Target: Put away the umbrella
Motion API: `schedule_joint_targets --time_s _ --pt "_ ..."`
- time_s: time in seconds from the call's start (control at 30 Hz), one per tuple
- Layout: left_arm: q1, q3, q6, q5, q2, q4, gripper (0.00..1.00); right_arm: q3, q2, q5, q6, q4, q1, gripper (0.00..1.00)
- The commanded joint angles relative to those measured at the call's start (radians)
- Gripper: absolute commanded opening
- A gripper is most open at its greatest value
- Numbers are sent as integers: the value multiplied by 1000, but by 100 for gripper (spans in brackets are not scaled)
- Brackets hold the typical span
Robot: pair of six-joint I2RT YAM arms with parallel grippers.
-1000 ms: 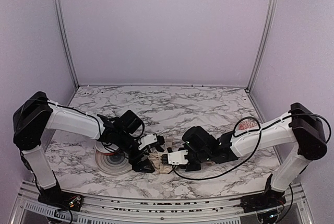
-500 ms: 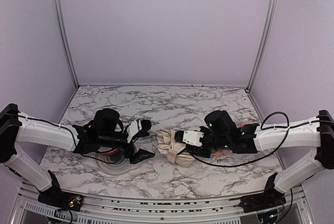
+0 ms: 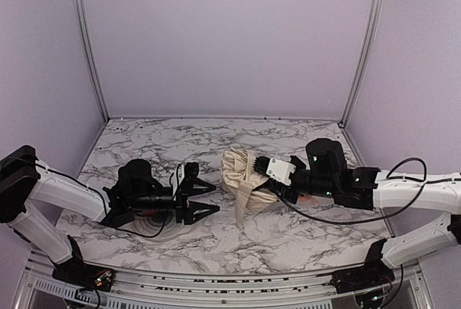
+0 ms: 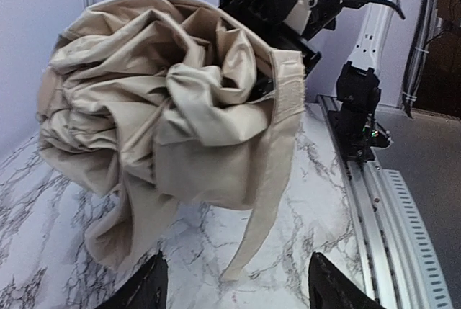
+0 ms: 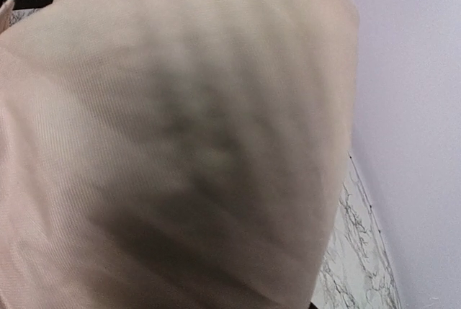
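Note:
The cloth bag is a crumpled cream bundle held off the marble near the table's middle, and one strap [image 3: 240, 212] dangles from it above the surface. My right gripper [image 3: 261, 179] reaches in from the right and is shut on the bundle, its fingertips buried in fabric. The right wrist view is filled by the bag's beige cloth [image 5: 180, 143], which hides the fingers. My left gripper [image 3: 204, 199] stands open a short way left of the bundle, apart from it. In the left wrist view the bag [image 4: 166, 107] hangs ahead of my open left gripper [image 4: 238, 284], which holds nothing.
A white bowl [image 3: 155, 228] with a red base sits under my left forearm at the front left. The right arm's base [image 4: 358, 107] and the table's metal front rail [image 4: 403, 237] show in the left wrist view. Lilac walls enclose the table.
My right gripper has lifted the bag and carried it right and toward the back. My left arm has risen, clear of the fabric, and its jaws have narrowed somewhat.

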Motion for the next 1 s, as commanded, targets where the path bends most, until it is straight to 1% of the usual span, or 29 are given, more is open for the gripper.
schedule_joint_targets --time_s 0.0,0.07,0.17,0.2,0.4,0.47,0.53,0.6,0.67,0.77,0.8,0.93,0.97 --pt "-61 3 33 13 11 148 58 79 -28 -3 -7 57 -7 0" --pt "-70 25 46 6 37 149 58 97 -28 -17 -9 44 -8 0" --pt "-73 53 55 -32 80 161 74 117 -35 -40 -9 33 -8 0" --pt "-74 63 61 -25 94 163 75 122 -39 -44 -6 32 -8 0" --pt "-83 132 51 30 196 182 75 141 -58 -80 4 39 -8 0" --pt "-86 156 39 69 222 185 73 145 -59 -87 7 40 -9 0" --pt "-93 170 36 103 240 185 67 150 -60 -88 9 37 -8 0" --pt "-99 178 34 129 250 185 59 156 -61 -88 14 35 -11 0" --pt "-101 187 23 147 260 185 56 157 -63 -94 20 37 -13 0" --pt "-101 199 6 152 278 185 50 154 -66 -104 24 45 -16 0" --pt "-101 203 4 154 282 187 45 155 -67 -108 26 47 -15 0" --pt "-101 219 -15 182 292 188 15 155 -72 -111 24 44 -16 0" --pt "-101 220 -20 187 295 187 6 155 -74 -111 26 45 -17 0"
